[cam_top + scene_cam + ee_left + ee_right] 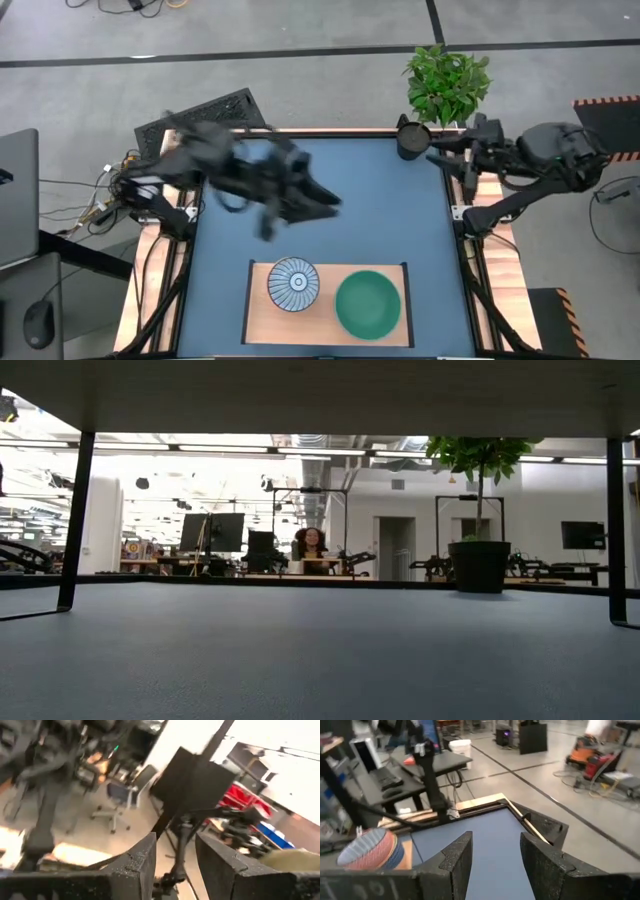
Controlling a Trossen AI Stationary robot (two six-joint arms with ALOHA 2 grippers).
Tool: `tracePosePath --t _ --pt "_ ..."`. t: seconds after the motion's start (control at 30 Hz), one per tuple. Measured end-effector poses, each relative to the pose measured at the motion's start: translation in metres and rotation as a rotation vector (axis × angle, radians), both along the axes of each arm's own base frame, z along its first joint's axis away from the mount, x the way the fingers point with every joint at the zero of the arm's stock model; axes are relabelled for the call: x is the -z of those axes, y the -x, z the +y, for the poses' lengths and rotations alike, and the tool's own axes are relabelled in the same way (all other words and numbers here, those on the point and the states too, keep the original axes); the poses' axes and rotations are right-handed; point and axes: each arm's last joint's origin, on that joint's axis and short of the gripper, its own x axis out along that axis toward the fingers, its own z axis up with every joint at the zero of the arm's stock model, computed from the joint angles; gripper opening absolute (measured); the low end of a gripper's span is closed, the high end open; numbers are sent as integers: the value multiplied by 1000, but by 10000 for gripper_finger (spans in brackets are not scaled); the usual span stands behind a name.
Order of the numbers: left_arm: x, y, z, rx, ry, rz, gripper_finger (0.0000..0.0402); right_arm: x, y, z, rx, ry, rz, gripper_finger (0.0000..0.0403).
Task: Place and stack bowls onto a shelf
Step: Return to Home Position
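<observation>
The pale wooden shelf [258, 318] lies at the table's near edge. On it stand a blue-and-white radial-striped bowl [295, 283] and, to its right, a plain green bowl [368, 303], both upright on their bases. My left gripper [330, 203] hangs blurred over the table's far-left part, well clear of the shelf; in its wrist view the left gripper [175, 845] is open and empty. My right gripper [435, 155] waits at the far right corner, and the wrist view shows the right gripper [496, 840] open and empty. The other bowls, a pink one and a blue one, are stacked with the striped bowl.
A plant in a dark pot [412, 138] stands at the far right corner beside my right gripper, with its leaves reaching beyond the table. A black panel [205, 112] lies past the far left corner. Bare blue tabletop [380, 215] lies between the arms and the shelf.
</observation>
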Motion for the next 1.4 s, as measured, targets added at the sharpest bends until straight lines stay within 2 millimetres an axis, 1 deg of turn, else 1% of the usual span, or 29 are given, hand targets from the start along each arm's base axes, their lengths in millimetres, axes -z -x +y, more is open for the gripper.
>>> tracePosePath --t 0.1,0.17,0.23,0.27,0.3,0.37,0.47,0.53,0.57,0.67,0.83,0.97,1.13,1.23,1.3,1.4 --pt "-18 31 0 15 -52 -76 121 1 16 -3 -35 49 24 191" --pt "-26 47 1 -2 -72 -108 121 0 26 -6 -16 25 -9 191" --pt "-33 60 6 -81 -84 -128 121 -3 37 -10 8 -28 -65 191" --pt "-34 68 10 -125 -123 -126 121 -5 42 -12 7 -33 -89 191" --pt "-35 77 14 -178 -177 -106 121 -6 49 -15 1 -29 -111 191" --pt "-32 98 23 -326 -252 -11 121 -7 63 -19 -11 -27 -137 191" --pt "-20 130 36 -587 -335 188 121 1 84 -26 -34 -39 -165 191" --pt "-7 147 42 -741 -367 319 121 11 96 -30 -33 -41 -167 191" --pt "0 153 43 -792 -382 373 121 18 100 -32 -32 -46 -170 191" --pt "23 165 43 -881 -388 474 121 37 108 -34 -27 -65 -185 191" --pt "65 186 45 -963 -359 516 121 68 110 -36 5 -49 -218 191" --pt "110 201 48 -1006 -304 518 121 88 109 -37 118 -45 -250 191" --pt "168 223 53 -960 -159 455 121 112 104 -37 210 -49 -201 191" --pt "199 233 55 -872 -51 371 121 123 100 -37 286 -134 -225 191" --pt "215 240 56 -795 8 302 121 127 96 -36 281 -139 -223 191" --pt "235 248 58 -648 70 154 121 129 86 -31 179 -123 -239 191"
